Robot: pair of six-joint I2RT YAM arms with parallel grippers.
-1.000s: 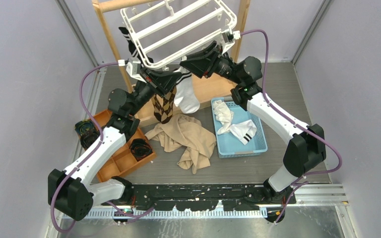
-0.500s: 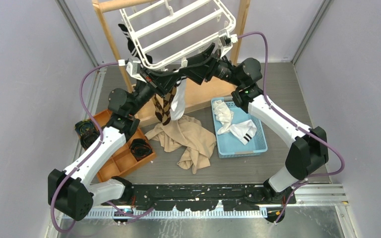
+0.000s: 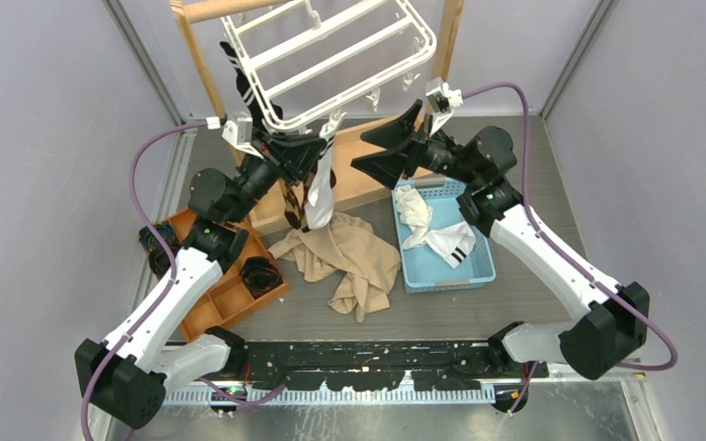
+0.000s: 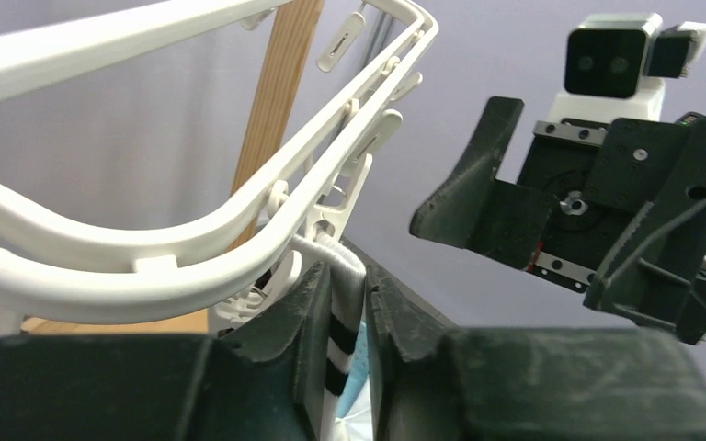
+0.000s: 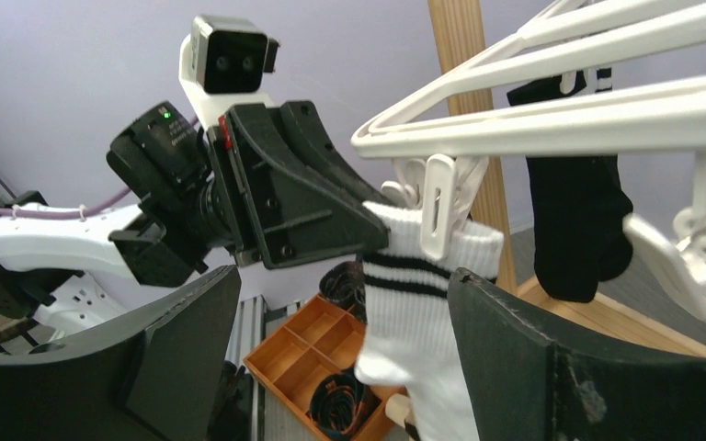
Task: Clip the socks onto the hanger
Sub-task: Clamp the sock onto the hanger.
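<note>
The hanger (image 3: 331, 57) hung tilted from the wooden stand (image 3: 204, 69) above the far edge of the surface. A white sock with black bands (image 3: 322, 188) dangled from its near rim, the cuff pinched in a white clip (image 5: 437, 207). Just beside it, on the left, hung a brown argyle sock (image 3: 295, 204), and a black striped sock (image 3: 239, 78) hung at the hanger's left side. The left tool (image 4: 340, 289) sat at the banded sock's cuff just under the rim, its jaws only narrowly apart with the cuff between them. Whether they gripped the fabric I could not tell. The right tool (image 3: 379, 154) was spread wide and held nothing, a little to the right of that sock and clear of the hanger. More white socks (image 3: 437, 234) lay in the blue basket (image 3: 478, 271) right of the surface's centre. A beige cloth (image 3: 354, 266) lay crumpled at the centre, and an orange tray (image 3: 225, 294) sat near the left edge.
</note>
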